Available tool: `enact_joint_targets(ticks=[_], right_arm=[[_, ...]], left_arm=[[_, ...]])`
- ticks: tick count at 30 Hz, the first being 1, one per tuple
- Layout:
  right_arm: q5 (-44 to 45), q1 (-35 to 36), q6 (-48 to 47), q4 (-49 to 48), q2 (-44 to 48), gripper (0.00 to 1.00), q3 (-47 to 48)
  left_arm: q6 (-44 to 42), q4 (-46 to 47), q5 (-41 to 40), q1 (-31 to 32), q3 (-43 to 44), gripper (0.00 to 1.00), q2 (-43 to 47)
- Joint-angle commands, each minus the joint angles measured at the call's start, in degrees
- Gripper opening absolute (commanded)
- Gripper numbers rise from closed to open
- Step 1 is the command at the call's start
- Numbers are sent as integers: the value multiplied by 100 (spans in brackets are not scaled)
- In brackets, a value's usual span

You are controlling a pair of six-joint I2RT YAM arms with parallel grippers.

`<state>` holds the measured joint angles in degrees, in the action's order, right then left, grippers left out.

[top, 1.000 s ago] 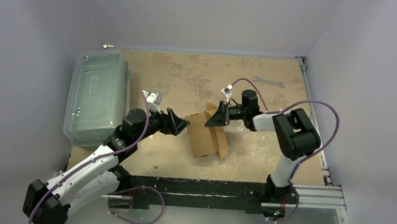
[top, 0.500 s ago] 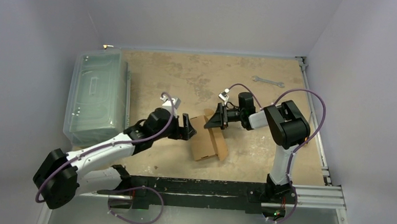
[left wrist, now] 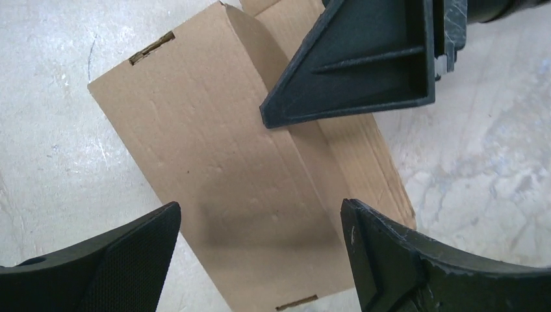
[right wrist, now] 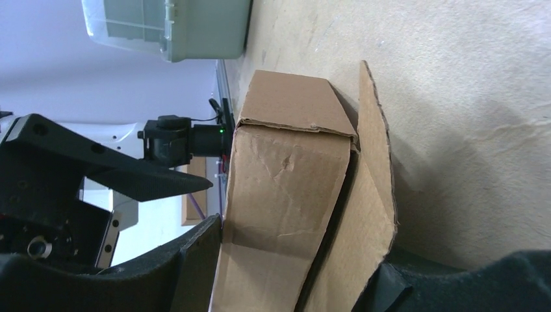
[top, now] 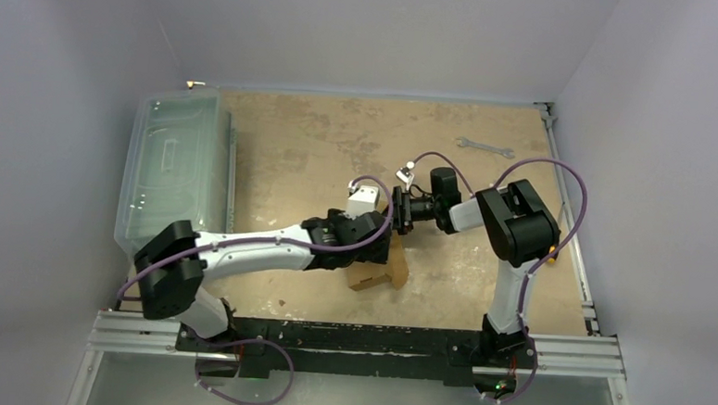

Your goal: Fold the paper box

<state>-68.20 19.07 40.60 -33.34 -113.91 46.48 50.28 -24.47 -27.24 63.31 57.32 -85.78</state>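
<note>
The table [top: 340, 137] filled the middle of the top view. The clear plastic bin [top: 176, 170] lay along its left edge, well apart from the work and, as I judge, simply kept out of the way.

The paper box [left wrist: 240, 195] sat at the centre of the table, slightly below the middle of the frame, and the two arms met over it from left and right. It was partly folded. One broad panel lay flat and faced up, with a slot at each end, and a narrower flap ran along its right side in the left wrist view.

The left gripper [left wrist: 260, 209] hung above that panel with its fingers spread wide and nothing between them. This looked like a pose for pressing the panel down or steadying it.

The right gripper [right wrist: 295, 260] came in from the right with the box's raised folded walls between its spread fingers. It was probably there to keep them from springing back. Whether it pinched them or only bracketed them, I could not tell.

A wrench [top: 484, 148] lay at the upper right, well clear of everything.

As for containers, the bin was lidded and cloudy, and nothing could be made out inside it. The box showed no contents, though its inside was mostly hidden by its own folds.
</note>
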Motion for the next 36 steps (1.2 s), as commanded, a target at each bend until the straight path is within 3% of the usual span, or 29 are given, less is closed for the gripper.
enact_joint_targets(ticks=[1, 10, 20, 31, 36], right_arm=[[167, -83, -315, 275, -23, 66, 194], [218, -95, -429, 437, 12, 64, 222], [251, -150, -753, 809, 63, 65, 338], [834, -698, -1806, 1864, 580, 69, 550], [1096, -813, -2232, 2025, 932, 68, 561]], left_arm=[[433, -915, -866, 143, 674, 93, -532], [906, -2150, -1365, 164, 1632, 86, -1533], [657, -1965, -1199, 156, 1548, 68, -1841], [426, -1860, -1081, 114, 1501, 66, -2001], [57, -1610, -672, -3, 1511, 69, -1835]])
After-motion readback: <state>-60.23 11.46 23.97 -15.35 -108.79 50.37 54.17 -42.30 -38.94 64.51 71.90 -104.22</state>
